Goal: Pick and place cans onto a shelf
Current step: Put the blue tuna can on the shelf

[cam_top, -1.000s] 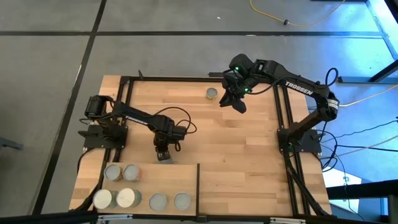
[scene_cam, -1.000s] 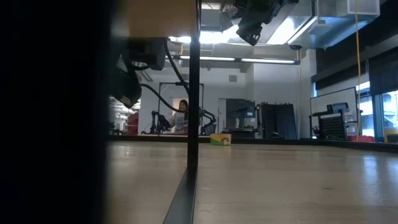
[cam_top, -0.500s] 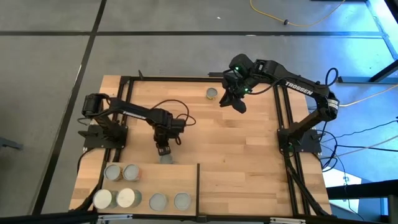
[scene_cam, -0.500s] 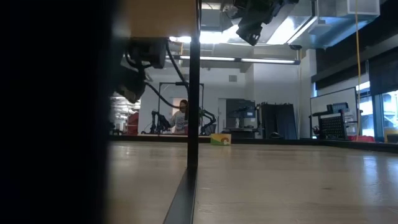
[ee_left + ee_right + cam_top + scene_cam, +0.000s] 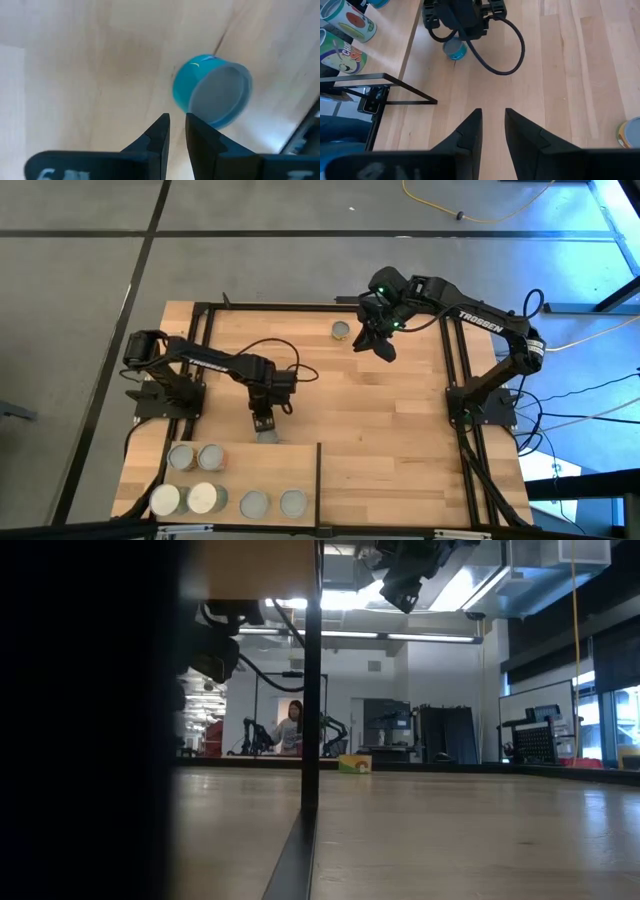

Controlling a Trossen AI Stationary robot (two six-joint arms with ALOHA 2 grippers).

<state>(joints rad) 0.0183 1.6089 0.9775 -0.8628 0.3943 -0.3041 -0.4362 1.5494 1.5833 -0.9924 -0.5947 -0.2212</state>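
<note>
One teal can (image 5: 212, 90) just beyond left gripper (image 5: 177, 131), fingers (image 5: 159, 132) narrowly parted, holding nothing.

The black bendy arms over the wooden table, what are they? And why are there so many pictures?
They are two robot arms. Each ends in a two-fingered pincer called an end effector. One picture looks straight down on the table, one looks across it from table height, and two come from little cameras on the arms' wrists. The left end effector holds nothing; a teal can stands on the table right by it, close to the shelf, a pale board where six cans already stand. The right end effector is empty too, near one more can at the far side.
</note>
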